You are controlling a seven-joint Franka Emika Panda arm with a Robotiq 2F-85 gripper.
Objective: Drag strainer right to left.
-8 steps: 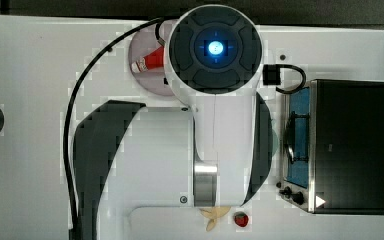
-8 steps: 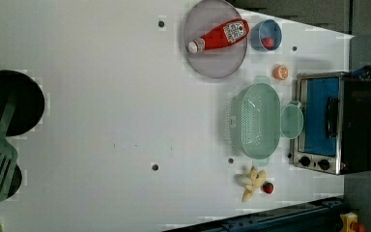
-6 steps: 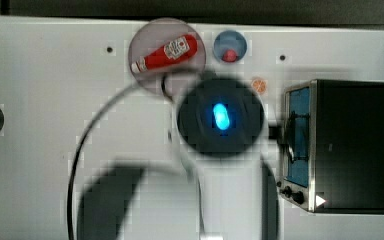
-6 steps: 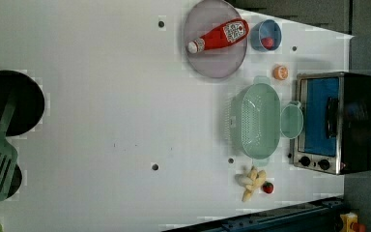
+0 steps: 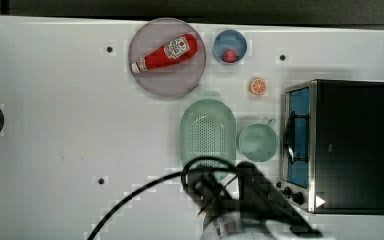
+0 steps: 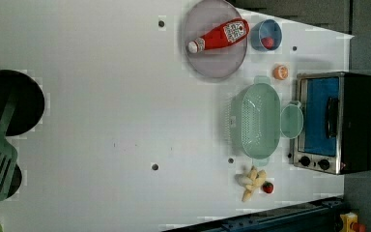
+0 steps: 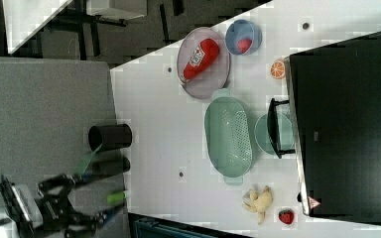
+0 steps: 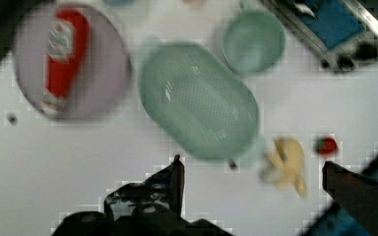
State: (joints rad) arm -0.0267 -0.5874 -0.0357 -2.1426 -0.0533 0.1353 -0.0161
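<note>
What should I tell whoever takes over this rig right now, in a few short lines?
Pincer: open, holding nothing, hovering above the table, clear of the strainer.
Strainer: flat on the white table, beside the mint cup near the toaster oven, just below the plate with the ketchup bottle in the top view.
Done: nothing yet; strainer untouched.
Left: lower onto the strainer's rim, drag it toward the top view's left, release.
</note>
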